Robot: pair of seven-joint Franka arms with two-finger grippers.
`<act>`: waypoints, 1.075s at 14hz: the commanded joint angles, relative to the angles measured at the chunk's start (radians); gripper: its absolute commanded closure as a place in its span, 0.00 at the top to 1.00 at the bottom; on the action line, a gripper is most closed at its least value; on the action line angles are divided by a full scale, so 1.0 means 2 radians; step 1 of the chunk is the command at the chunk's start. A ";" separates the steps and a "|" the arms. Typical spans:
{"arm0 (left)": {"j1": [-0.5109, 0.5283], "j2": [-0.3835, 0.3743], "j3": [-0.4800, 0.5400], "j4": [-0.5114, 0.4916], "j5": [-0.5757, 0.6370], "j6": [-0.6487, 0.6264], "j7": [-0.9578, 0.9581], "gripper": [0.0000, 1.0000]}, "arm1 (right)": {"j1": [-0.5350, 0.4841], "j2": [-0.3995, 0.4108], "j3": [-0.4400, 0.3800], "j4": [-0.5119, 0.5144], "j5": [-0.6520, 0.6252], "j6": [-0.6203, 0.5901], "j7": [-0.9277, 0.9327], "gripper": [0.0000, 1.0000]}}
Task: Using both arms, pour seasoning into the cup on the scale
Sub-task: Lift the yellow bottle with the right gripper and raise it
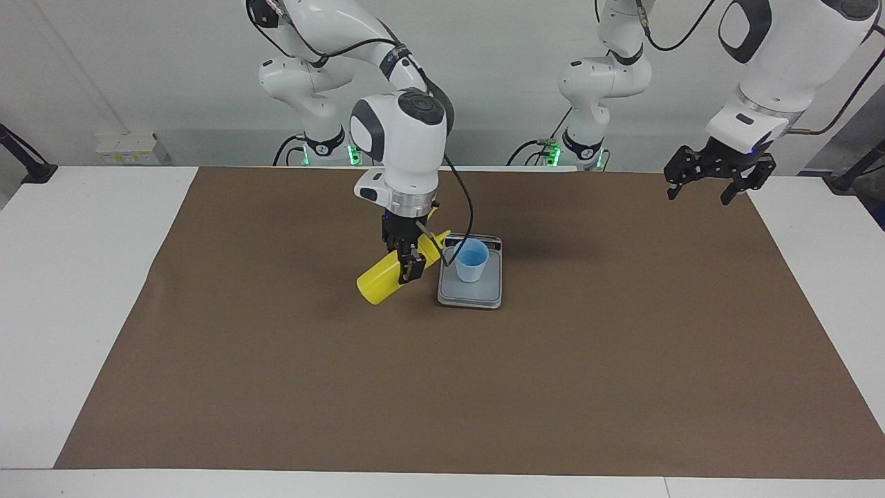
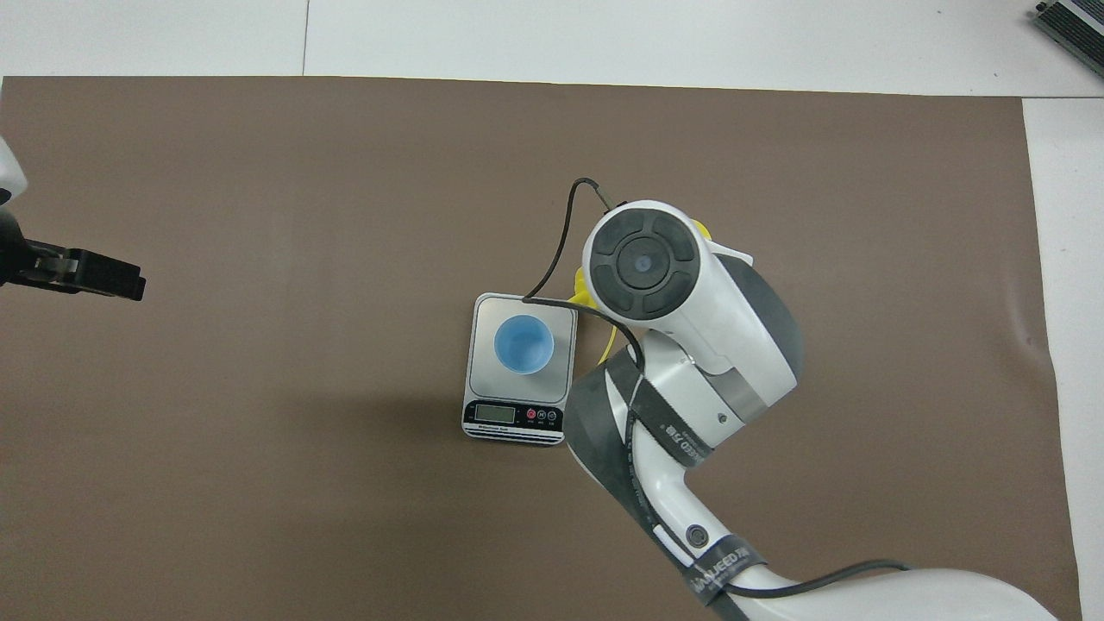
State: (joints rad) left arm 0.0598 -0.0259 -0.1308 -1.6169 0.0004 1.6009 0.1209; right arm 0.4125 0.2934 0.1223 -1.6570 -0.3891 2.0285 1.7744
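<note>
My right gripper (image 1: 408,261) is shut on the yellow seasoning bottle (image 1: 375,285). It holds the bottle in the air, steeply tilted, beside the scale toward the right arm's end. The bottle's top points at the light blue cup (image 1: 471,261). The cup stands upright on the silver-grey scale (image 1: 470,294). In the overhead view the right arm's wrist covers the gripper, and only yellow edges of the seasoning bottle (image 2: 584,290) show beside the scale (image 2: 483,381) and cup (image 2: 523,343). My left gripper (image 1: 700,192) waits open, high over the mat's corner at the left arm's end, and shows as the left gripper (image 2: 129,281) at the overhead view's edge.
A brown mat (image 1: 484,387) covers most of the white table (image 1: 62,290). The scale's dark display strip (image 2: 515,416) lies on its edge nearest the robots. A black cable (image 2: 561,233) loops from the right wrist over the scale's corner.
</note>
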 commanded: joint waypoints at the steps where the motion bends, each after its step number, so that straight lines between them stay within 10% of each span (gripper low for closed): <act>1: 0.003 -0.008 -0.001 -0.008 -0.006 0.002 -0.003 1.00 | 0.008 0.017 0.000 0.020 -0.075 0.013 0.045 0.00; 8: 0.003 -0.008 0.000 -0.008 -0.006 0.002 -0.003 1.00 | 0.080 0.066 0.000 0.032 -0.279 -0.047 0.091 0.00; 15: 0.003 -0.008 0.000 -0.008 -0.006 0.002 -0.003 1.00 | 0.105 0.079 0.000 0.030 -0.343 -0.080 0.144 0.00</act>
State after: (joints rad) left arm 0.0598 -0.0259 -0.1308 -1.6169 0.0004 1.6009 0.1209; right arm 0.6123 0.4374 0.1220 -1.6249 -1.0378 1.8936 2.0135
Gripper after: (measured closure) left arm 0.000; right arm 0.454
